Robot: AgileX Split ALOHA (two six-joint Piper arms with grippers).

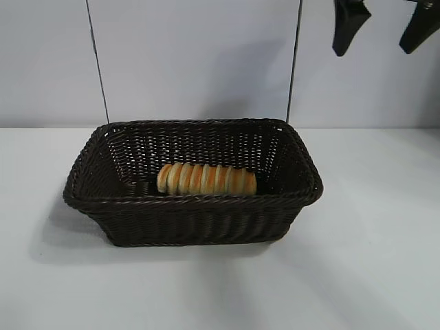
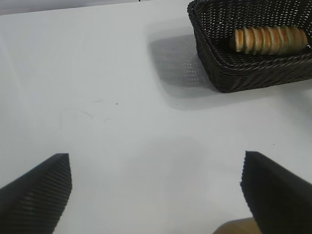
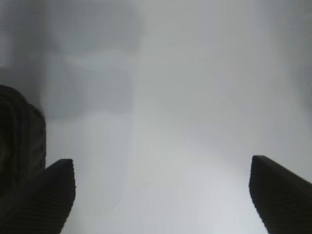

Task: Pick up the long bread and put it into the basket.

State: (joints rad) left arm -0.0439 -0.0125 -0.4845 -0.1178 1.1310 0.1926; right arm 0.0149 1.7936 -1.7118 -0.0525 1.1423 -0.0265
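Note:
The long bread [image 1: 206, 179], golden-yellow with orange-brown ridges, lies lengthwise inside the dark brown wicker basket [image 1: 192, 213] in the middle of the white table. Both also show in the left wrist view: the bread [image 2: 270, 40] inside the basket [image 2: 253, 73]. My right gripper [image 1: 381, 27] hangs open and empty high above the table, up and to the right of the basket; its wrist view shows its fingers [image 3: 41, 200] spread over bare table. My left gripper [image 2: 156, 190] is open and empty above the table, apart from the basket; it is out of the exterior view.
The basket's dark edge [image 3: 19, 141] shows at one side of the right wrist view. Two thin dark rods [image 1: 97, 62] run up the white back wall behind the basket. White table surface [image 1: 371, 261] surrounds the basket.

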